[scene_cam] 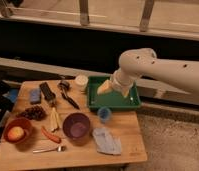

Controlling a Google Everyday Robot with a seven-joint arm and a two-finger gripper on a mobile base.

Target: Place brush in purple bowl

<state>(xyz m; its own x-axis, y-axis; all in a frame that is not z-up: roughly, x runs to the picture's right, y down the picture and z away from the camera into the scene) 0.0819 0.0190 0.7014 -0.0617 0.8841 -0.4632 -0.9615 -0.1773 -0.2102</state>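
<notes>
Pale jaws gape over rectangular green tray (115,101); slim brush (70,100) apart.

One raised camera looks down on the whole wooden table (127,134), the end effector (116,89) right of centre.

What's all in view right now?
brush: 1, black, left of tray
purple bowl: 1, purple, front centre
block: 1, black, back left
sponge: 1, blue, left of block
round container: 1, white, beside tray
tray: 1, green, back right
cup: 1, blue, before tray
brown bowl: 1, reddish-brown, front left, holds yellow fruit
spoon: 1, silver, front edge
cloth: 1, grey-blue, front right
dark cluster: 1, maroon, before sponge
slim item: 1, red, left of purple bowl
pale bundle: 1, yellowish, before block
arm: 1, white, from right
tool: 1, yellowish fingers, open, above tray
</notes>
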